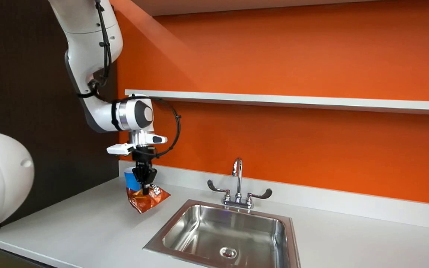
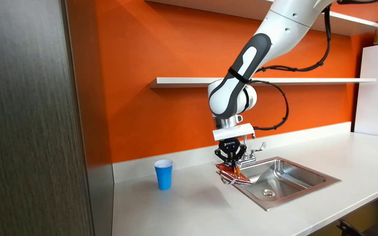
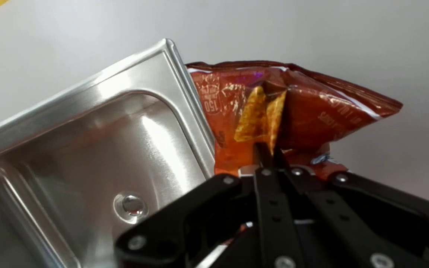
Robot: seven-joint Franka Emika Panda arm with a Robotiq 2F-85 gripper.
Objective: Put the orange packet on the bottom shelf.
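The orange packet (image 1: 142, 204) is crinkled and hangs from my gripper (image 1: 146, 190) above the counter, near the sink's corner. It shows in both exterior views (image 2: 231, 177) and fills the upper middle of the wrist view (image 3: 229, 108). My gripper is shut on the packet, with the fingertips (image 2: 231, 163) pinching a fold of it; the tips also show in the wrist view (image 3: 270, 156). The bottom shelf (image 1: 289, 99) is a long pale board on the orange wall, higher than the gripper. It shows in both exterior views (image 2: 182, 80), partly hidden by the arm.
A blue cup (image 2: 164, 177) stands on the counter (image 2: 162, 213) near the wall. A steel sink (image 1: 292, 238) is set in the counter, with a faucet (image 1: 239, 186) behind it. A higher shelf (image 2: 349, 23) runs above. A dark panel (image 2: 28, 131) bounds the counter's end.
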